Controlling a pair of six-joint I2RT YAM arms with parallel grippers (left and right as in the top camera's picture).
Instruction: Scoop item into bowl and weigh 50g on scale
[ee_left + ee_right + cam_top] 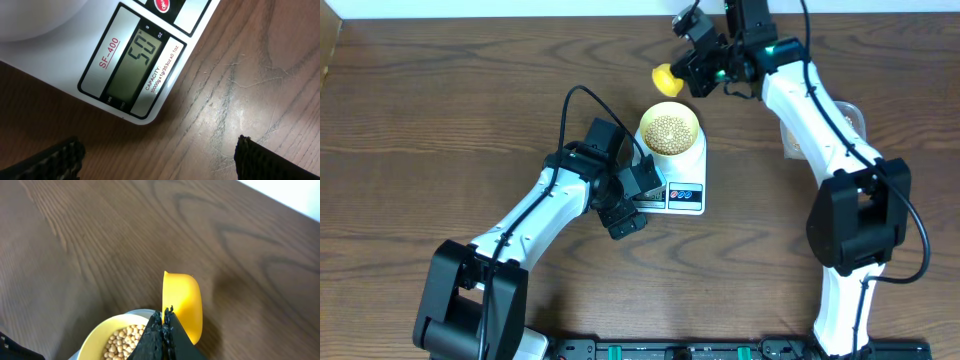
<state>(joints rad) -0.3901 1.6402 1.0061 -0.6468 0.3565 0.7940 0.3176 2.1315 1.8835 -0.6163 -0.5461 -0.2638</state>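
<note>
The white scale [688, 168] stands mid-table with the pale yellow-green bowl [646, 122] on its platform, holding tan beans [669, 132]. In the left wrist view the scale's display [136, 59] reads 50. My left gripper [638, 205] hovers open at the scale's front left corner, its fingers [56, 159] wide apart over bare wood with nothing between them. My right gripper [705, 68] hangs behind the bowl, shut on a yellow scoop [666, 78]. In the right wrist view the scoop [184, 302] sticks out past the fingertips, beside the bowl [97, 337] and its beans [124, 339].
A clear plastic tub [796, 140] with beans sits at the right, mostly hidden behind my right arm. The table's far edge meets a white wall just behind the right gripper.
</note>
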